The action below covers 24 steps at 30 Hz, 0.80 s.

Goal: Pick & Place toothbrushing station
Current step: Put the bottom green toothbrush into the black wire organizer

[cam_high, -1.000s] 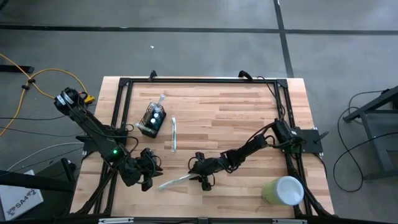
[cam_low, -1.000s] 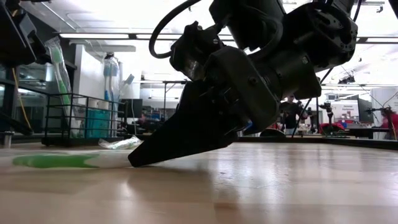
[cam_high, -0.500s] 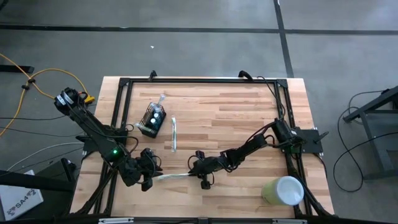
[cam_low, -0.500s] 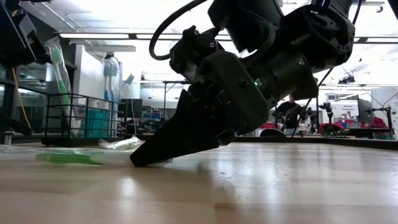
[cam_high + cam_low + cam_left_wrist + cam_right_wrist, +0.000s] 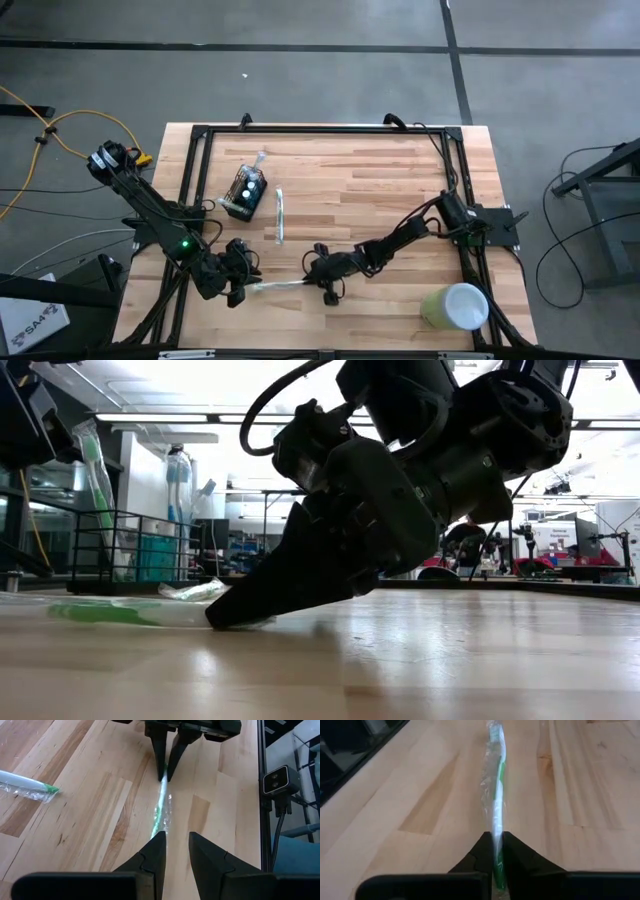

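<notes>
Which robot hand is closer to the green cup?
The right one. The right gripper sits mid-table, pinching a wrapped toothbrush, just left of the green cup. The left gripper waits farther off, near the table's left edge.

- A robotics lab or workshop, not a home.
- The butcher-block table [image 5: 380, 190] stands on a grey concrete floor [image 5: 300, 80] marked with dark lines; a yellow cable [image 5: 60, 125] trails off at ten o'clock.
- A black metal frame [image 5: 320, 128] edges the tabletop.
- Beyond the table: long ceiling lights [image 5: 150, 418], a railing [image 5: 110, 550], equipment benches [image 5: 590, 565] and a person [image 5: 465, 540] far off.
</notes>
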### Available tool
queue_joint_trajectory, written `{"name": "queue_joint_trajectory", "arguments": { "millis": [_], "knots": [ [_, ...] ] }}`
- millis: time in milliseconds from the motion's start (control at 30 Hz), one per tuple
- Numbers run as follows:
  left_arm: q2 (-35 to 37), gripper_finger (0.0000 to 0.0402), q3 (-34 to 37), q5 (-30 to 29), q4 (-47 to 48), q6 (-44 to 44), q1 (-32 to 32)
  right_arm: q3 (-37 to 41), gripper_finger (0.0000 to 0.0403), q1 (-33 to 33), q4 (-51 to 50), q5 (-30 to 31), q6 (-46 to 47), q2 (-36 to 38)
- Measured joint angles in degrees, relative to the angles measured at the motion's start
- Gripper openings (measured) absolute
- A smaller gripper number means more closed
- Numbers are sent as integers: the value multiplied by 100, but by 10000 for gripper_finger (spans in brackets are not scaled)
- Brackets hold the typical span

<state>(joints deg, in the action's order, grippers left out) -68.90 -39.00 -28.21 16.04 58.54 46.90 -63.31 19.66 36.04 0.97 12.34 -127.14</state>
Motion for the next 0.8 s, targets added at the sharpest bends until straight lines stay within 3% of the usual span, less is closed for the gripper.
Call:
{"name": "queue_joint_trajectory", "arguments": {
  "millis": [200,633,800],
  "knots": [
    [0,81,0,-1,-1,-2,1,4,15,57,335,-357,-2,-10],
    [0,81,0,-4,-4,-32,1,2,15,405,1788,-208,-608,-4],
    [0,81,0,-40,-279,-503,1,2,15,538,2359,36,-1104,5]
  ]
}}
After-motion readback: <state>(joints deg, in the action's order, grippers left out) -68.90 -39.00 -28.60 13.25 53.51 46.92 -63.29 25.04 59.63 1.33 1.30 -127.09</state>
